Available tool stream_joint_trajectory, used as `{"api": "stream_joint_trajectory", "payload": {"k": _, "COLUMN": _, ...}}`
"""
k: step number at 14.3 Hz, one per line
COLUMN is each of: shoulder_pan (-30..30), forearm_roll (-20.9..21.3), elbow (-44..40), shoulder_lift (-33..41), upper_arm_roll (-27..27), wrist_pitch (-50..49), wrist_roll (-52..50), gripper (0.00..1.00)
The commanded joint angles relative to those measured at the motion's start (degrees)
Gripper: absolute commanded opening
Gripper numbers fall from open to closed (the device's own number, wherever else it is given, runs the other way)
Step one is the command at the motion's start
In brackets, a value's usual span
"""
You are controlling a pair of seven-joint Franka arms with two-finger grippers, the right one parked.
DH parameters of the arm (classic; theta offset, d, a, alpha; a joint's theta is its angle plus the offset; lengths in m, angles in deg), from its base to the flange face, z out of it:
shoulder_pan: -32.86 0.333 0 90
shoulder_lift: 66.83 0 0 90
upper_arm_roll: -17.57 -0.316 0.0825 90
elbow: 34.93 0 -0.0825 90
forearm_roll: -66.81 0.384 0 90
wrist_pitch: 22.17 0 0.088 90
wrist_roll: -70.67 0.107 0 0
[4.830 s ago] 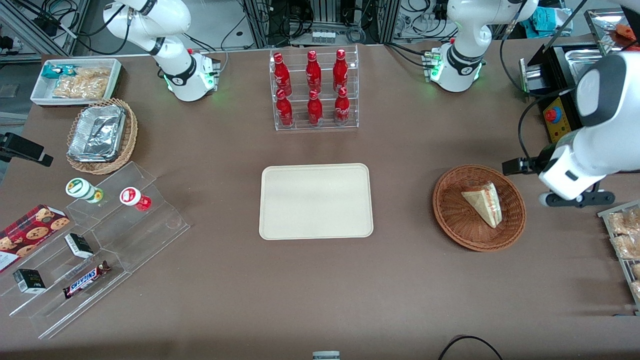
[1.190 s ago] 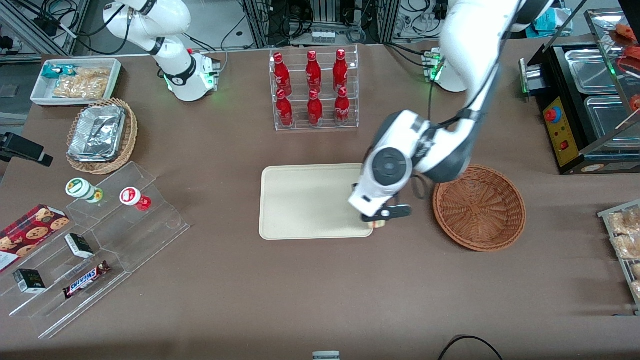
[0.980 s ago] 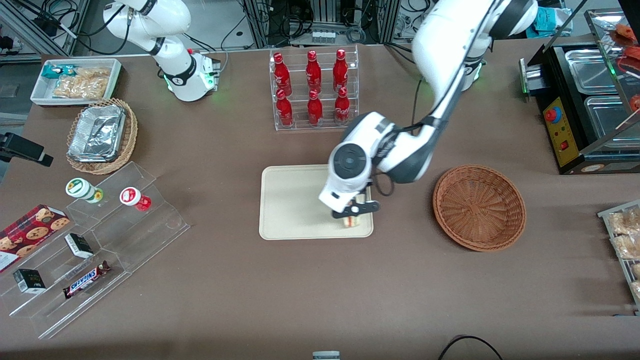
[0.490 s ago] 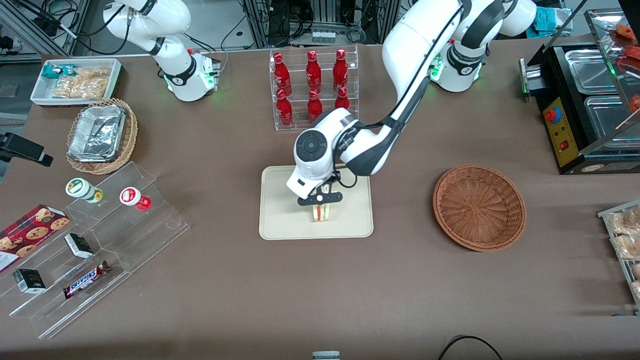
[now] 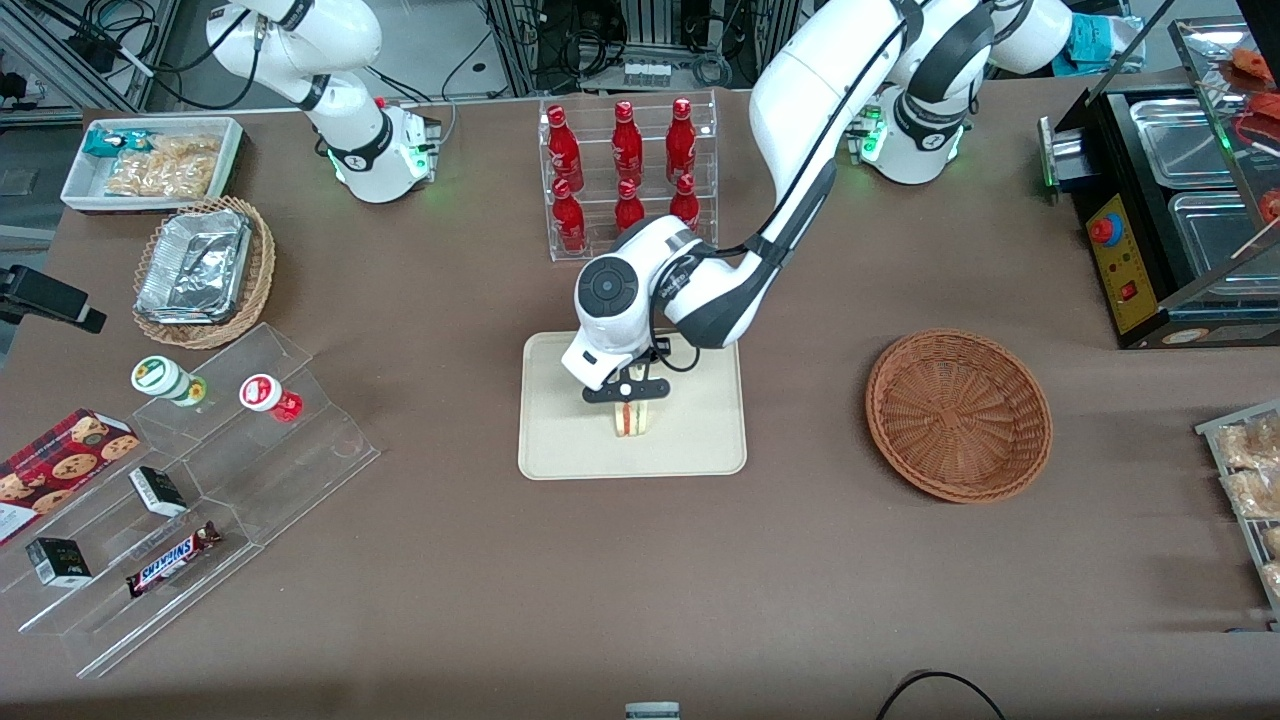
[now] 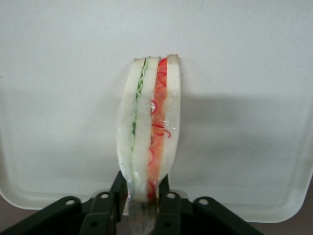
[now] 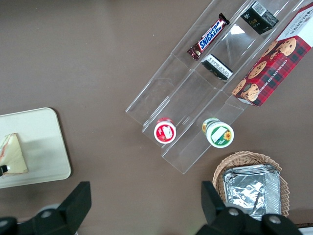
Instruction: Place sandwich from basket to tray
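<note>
The claw (image 5: pixel 628 393) is over the middle of the tray (image 5: pixel 560 440); it is pinching the sandwich (image 5: pixel 630 419) between its two black fingers (image 6: pixel 119 188); the sandwich stands on its edge, with its low end on or just above the tray, I cannot tell which; in the wrist view the sandwich (image 6: pixel 149 137) shows white bread with a green layer and a red layer, wrapped in clear film, and the fingers press on both flat sides of it; the pale tray (image 6: pixel 254 73) fills the space under it.

The basket (image 5: pixel 958 415) sits on the brown surface (image 5: pixel 640 590) beside the tray, toward the working arm's end; nothing is in it; it is well apart from the sandwich.

A clear rack of red bottles (image 5: pixel 628 180) stands farther from the front camera than the tray; toward the parked arm's end there is a clear step shelf (image 5: pixel 240 470) with two small cups, a candy bar and small boxes, a cookie box (image 5: pixel 60 465), a tan basket with foil trays (image 5: pixel 205 270), and a white bin of snacks (image 5: pixel 150 160).
</note>
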Motion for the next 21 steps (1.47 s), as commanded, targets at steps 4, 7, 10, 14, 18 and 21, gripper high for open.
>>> {"api": "stream_joint_trajectory", "payload": {"k": 4, "shoulder_pan": 1.00, "forearm_roll": 0.98, "elbow": -0.28, "shoulder_lift": 5.02, "upper_arm_roll": -1.76, "wrist_pitch": -1.04, "wrist_roll": -0.59, "gripper": 1.00}}
{"api": "stream_joint_trajectory", "payload": {"k": 7, "shoulder_pan": 1.88, "forearm_roll": 0.02, "elbow": 0.94, "shoulder_lift": 8.54, "upper_arm_roll": -4.04, "wrist_pitch": -8.67, "wrist_roll": -1.21, "gripper": 1.00}}
{"api": "stream_joint_trajectory", "payload": {"k": 10, "shoulder_pan": 7.05, "forearm_roll": -0.87, "elbow": 8.04, "shoulder_lift": 16.00, "upper_arm_roll": -4.84, "wrist_pitch": -10.54, "wrist_roll": -0.07, "gripper": 1.00}}
{"api": "stream_joint_trajectory", "payload": {"k": 14, "shoulder_pan": 14.17, "forearm_roll": -0.95, "elbow": 20.08, "shoulder_lift": 27.24, "upper_arm_roll": -4.84, "wrist_pitch": -10.81, "wrist_roll": 11.42, "gripper": 1.00}}
{"api": "stream_joint_trajectory", "payload": {"k": 18, "shoulder_pan": 21.03, "forearm_roll": -1.83, "elbow": 25.47, "shoulder_lift": 34.38, "upper_arm_roll": -4.84, "wrist_pitch": -15.79, "wrist_roll": 22.40, "gripper": 1.00}}
{"api": "stream_joint_trajectory", "payload": {"k": 21, "shoulder_pan": 25.78, "forearm_roll": -1.83, "elbow": 25.38, "shoulder_lift": 38.24, "upper_arm_roll": -4.93, "wrist_pitch": -22.56, "wrist_roll": 28.92, "gripper": 1.00}}
